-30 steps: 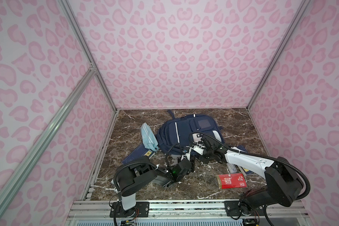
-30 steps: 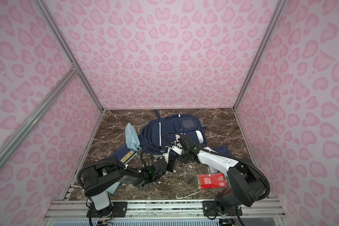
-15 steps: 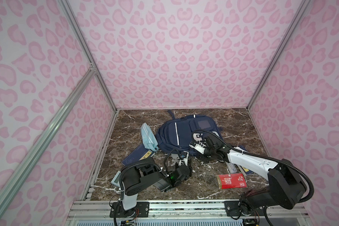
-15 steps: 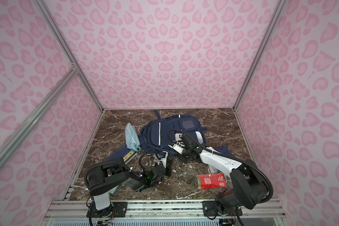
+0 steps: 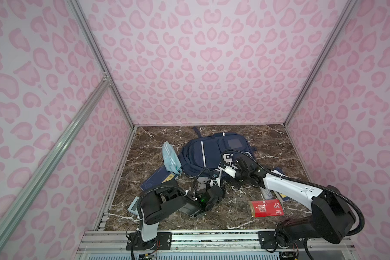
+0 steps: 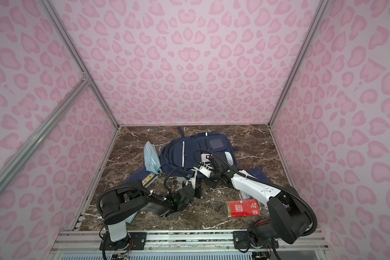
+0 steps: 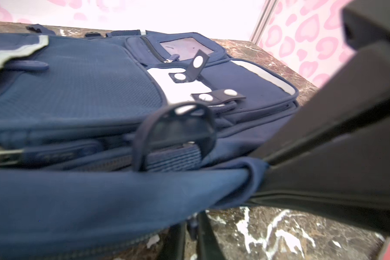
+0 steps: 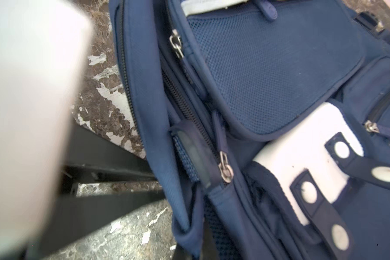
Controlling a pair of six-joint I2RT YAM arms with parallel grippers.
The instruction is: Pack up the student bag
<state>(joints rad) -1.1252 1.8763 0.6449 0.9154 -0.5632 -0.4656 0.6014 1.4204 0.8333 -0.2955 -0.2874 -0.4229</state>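
Pinching the near rim of the student bag [image 5: 212,153], the left claw [image 5: 213,176] sits clenched on a fold of navy cloth. The left wrist view shows that hem bunched right against its black fingers [image 7: 324,162]. The bag lies flat in the middle of the marble bench [image 5: 268,139], front pockets up, its near edge facing the two arms.

The right claw [image 5: 223,167] hangs just above that same edge, beside its partner, and it's closed too. Whether it has any cloth or a zip tab in it, I cannot tell: its black fingers reach to the navy flap in its own wrist view, but their tips are hidden. A metal zip pull [image 8: 226,171] sits on the track below it, and the zip seems partly open there.

Now, handling. This is soft, floppy fabric, so I'd expect it to sag and fold rather than lift as one piece; a single pinch will likely raise only a flap. It looks light, not slippery, nothing fragile. Best holds, to my eye: the piped hem by the zip, one claw on each side of the mouth to spread it.

A light-blue pouch [image 5: 171,157] rests against the bag on the left arm's side. A red packet [image 5: 266,209] lies well apart near the front, and both are outside the bag.
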